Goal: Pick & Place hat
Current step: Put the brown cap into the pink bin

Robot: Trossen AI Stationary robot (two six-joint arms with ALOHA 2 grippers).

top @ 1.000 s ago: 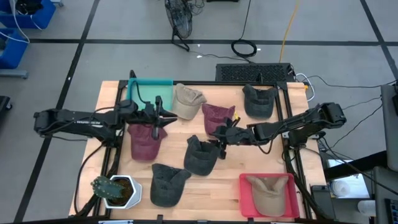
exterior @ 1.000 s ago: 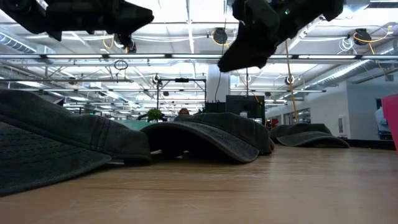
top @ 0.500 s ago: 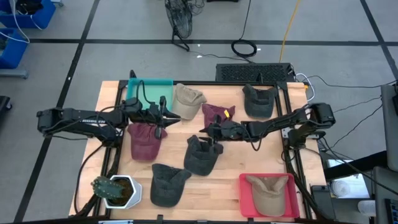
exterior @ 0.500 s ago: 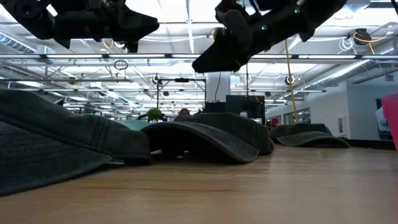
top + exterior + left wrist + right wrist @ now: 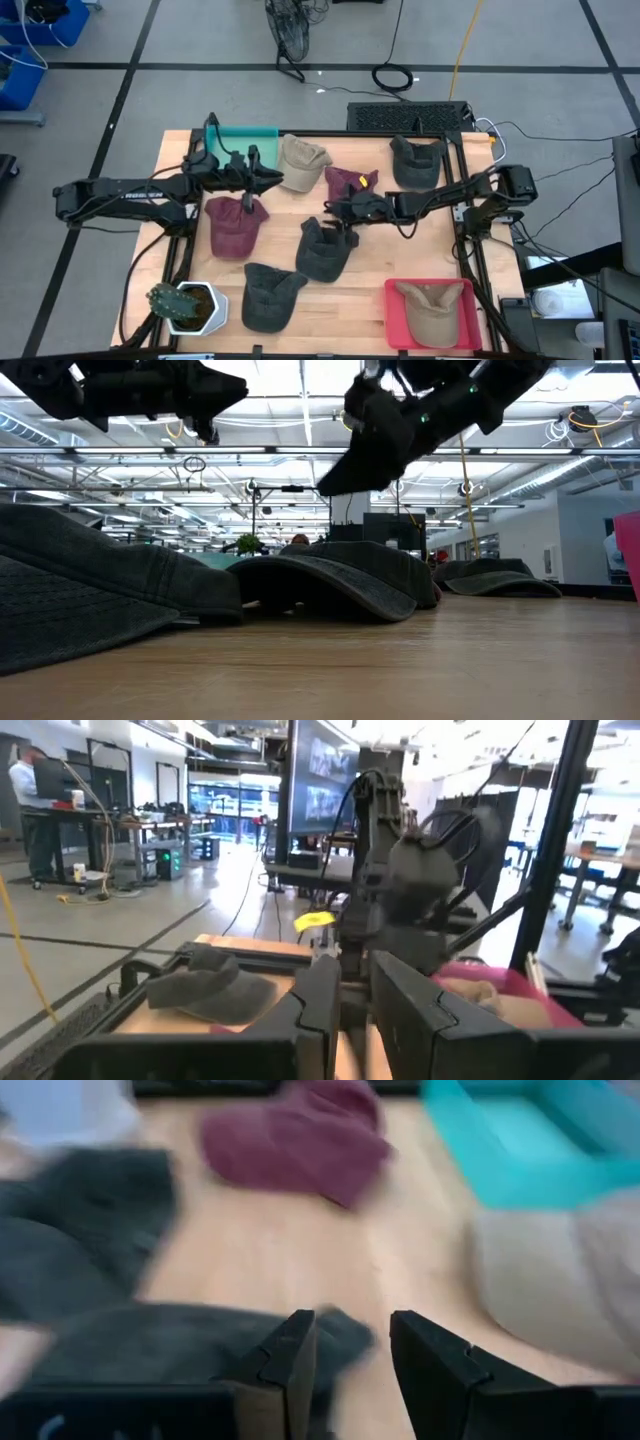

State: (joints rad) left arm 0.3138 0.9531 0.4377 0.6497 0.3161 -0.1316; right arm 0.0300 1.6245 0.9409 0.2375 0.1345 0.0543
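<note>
High view. The wooden table [image 5: 380, 265] carries several hats: a tan hat [image 5: 300, 162] beside the teal bin [image 5: 240, 140], two maroon hats [image 5: 233, 225] [image 5: 349, 183], dark hats at centre [image 5: 323, 250], at the front [image 5: 268, 296] and at the far right [image 5: 417, 162], and another tan hat lying in the red bin [image 5: 428, 313]. A potted plant [image 5: 186, 307] stands at the front left corner. The left gripper [image 5: 268, 180] hangs above the table just beside the tan hat and the teal bin. The right gripper [image 5: 335, 207] reaches across the middle, between the smaller maroon hat and the centre dark hat. Judgement: one hat is already binned, and the bins sit at opposite corners so each arm can serve the near one.

Low view. Both arms hang well above the table; dark hats [image 5: 330, 585] lie flat on the wood. Neither gripper touches a hat here.

Left wrist view. The left gripper's fingers [image 5: 318, 1000] stand with a narrow gap and nothing between them. The other arm shows beyond.

Right wrist view. The right gripper's fingers [image 5: 291, 1352] are spread apart with nothing between them, above the edge of a dark hat [image 5: 170, 1342]; the maroon hat [image 5: 300, 1138] and teal bin [image 5: 520, 1145] lie farther off. Judgement: this spread suits a descent onto the dark hat's fabric, so a pick appears to be in preparation.
</note>
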